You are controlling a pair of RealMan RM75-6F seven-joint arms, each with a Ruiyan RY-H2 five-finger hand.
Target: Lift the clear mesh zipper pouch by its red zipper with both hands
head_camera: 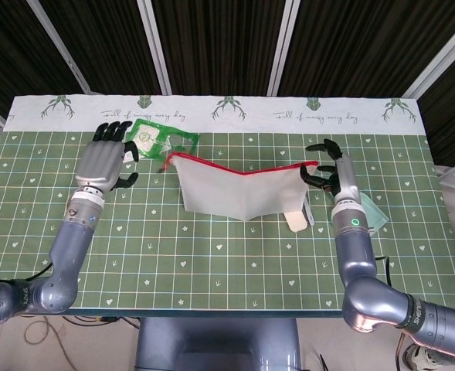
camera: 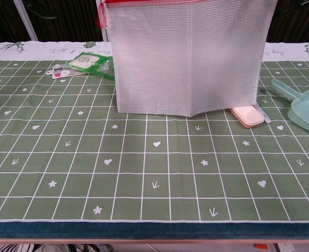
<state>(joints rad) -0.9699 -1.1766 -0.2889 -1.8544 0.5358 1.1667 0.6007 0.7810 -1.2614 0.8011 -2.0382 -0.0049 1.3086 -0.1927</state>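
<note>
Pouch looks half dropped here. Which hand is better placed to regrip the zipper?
Left. The left hand is empty, just beside the zipper's loose end. The right hand already pinches the other end, holding the pouch up.

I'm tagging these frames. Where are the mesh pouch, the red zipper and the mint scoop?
mesh pouch (camera: 188,63), chest view, middle of the white mesh panel.
red zipper (head_camera: 242,170), head view, the sagging middle of the strip.
mint scoop (camera: 307,112), chest view, its bowl.
</note>
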